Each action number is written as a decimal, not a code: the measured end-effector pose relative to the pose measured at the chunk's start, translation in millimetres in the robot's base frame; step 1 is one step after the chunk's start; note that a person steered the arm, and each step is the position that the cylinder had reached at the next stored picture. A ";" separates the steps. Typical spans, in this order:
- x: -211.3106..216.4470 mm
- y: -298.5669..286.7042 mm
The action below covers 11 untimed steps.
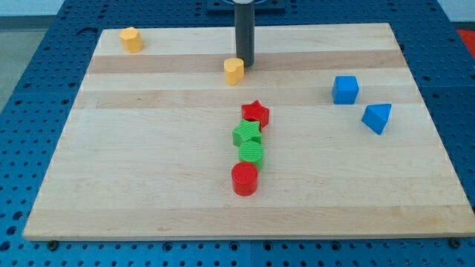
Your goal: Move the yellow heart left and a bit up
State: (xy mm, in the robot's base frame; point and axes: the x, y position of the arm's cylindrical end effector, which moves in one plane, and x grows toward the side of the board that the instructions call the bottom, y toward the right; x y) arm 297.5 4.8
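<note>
The yellow heart (234, 70) sits on the wooden board (148, 170) near the view's top, just left of centre. My tip (245, 64) stands right beside the heart, at its upper right, touching or nearly touching it. The dark rod rises straight up from there to the view's top edge.
A yellow hexagon block (131, 39) sits at the top left corner. A red star (255, 113), green star (247, 134), green cylinder (251, 153) and red cylinder (244, 179) form a column in the middle. A blue cube (345, 90) and blue triangular block (377, 117) sit at the right.
</note>
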 end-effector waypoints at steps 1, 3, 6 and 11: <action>8.2 44.1; 29.5 -22.9; 18.8 -143.7; 52.0 -220.8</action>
